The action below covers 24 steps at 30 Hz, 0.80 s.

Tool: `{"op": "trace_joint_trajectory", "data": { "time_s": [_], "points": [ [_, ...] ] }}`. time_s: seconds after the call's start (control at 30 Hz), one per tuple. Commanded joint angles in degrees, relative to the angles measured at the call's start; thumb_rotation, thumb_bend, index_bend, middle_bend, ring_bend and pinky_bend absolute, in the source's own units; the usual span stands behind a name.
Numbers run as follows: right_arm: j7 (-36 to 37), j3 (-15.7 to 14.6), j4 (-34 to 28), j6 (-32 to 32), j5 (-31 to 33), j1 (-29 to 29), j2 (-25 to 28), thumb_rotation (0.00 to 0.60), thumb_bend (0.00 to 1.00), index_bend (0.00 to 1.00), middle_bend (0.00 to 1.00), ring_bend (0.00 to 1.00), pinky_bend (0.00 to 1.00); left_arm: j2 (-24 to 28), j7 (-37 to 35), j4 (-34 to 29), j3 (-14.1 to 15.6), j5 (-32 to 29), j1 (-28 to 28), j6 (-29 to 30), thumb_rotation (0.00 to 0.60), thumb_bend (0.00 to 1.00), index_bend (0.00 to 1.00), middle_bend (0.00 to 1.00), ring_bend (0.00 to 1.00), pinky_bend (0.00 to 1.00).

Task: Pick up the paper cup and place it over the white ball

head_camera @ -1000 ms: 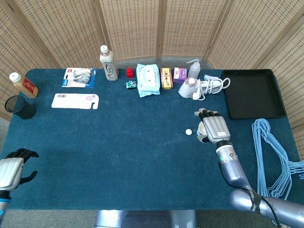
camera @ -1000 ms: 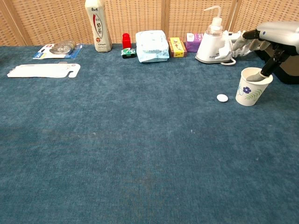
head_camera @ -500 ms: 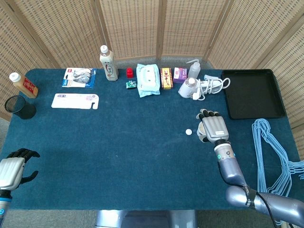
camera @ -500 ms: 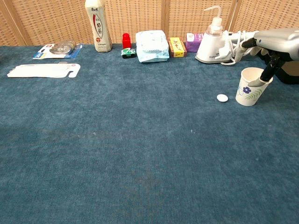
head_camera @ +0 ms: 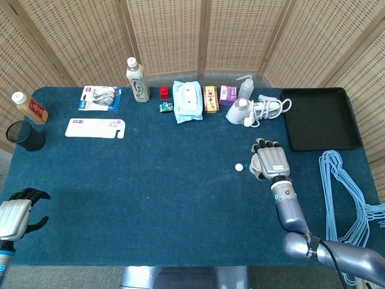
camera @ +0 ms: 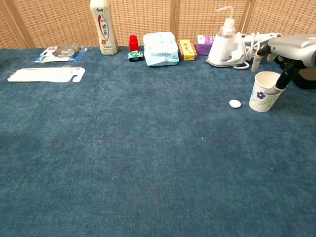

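now | paper cup (camera: 266, 91) upright, mouth up, beside white ball (camera: 235, 103) | right hand (head_camera: 270, 160) fingers hooked over rim, grasp unclear

I see the blue table (head_camera: 150, 198) carrying the paper cup (camera: 265, 92) far right, white ball (camera: 235, 103) just left, black tray (head_camera: 317, 118) beyond.

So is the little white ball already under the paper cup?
No, the white ball lies bare on the cloth beside the upright paper cup.
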Motion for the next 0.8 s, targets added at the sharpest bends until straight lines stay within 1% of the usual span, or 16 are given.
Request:
{"op": "trace_joint_trajectory", "data": {
  "time_s": [0.03,0.47,0.63,0.8],
  "points": [
    [-0.32,-0.32,1.00,0.00,0.43,0.38,-0.60,0.583,0.26,0.33,0.15,0.19,0.18,0.01,-0.01,0.03,0.03,0.01,-0.01,-0.02,0.559,0.23,0.37,0.38,0.25,0.28],
    [2.77,-0.47,5.04,-0.18,-0.92,0.39,-2.45,0.585,0.27,0.47,0.21,0.22,0.19,0.08,-0.22,0.20,0.04,-0.04,-0.08,-0.05,0.553,0.23,0.37,0.38,0.25,0.28],
    [5.28,0.40,3.31,-0.38,-1.86,-0.05,-1.27,0.582,0.26,0.48,0.22,0.22,0.19,-0.04,-0.23,0.34,0.01,-0.02,-0.16,-0.08,0.553,0.23,0.37,0.38,0.25,0.28],
    [9.95,2.27,-0.32,-1.75,-1.68,-0.96,1.49,0.583,0.27,0.48,0.22,0.22,0.20,-0.09,-0.31,0.50,0.00,-0.13,-0.13,-0.06,0.558,0.23,0.37,0.38,0.25,0.28]
  ]
}}
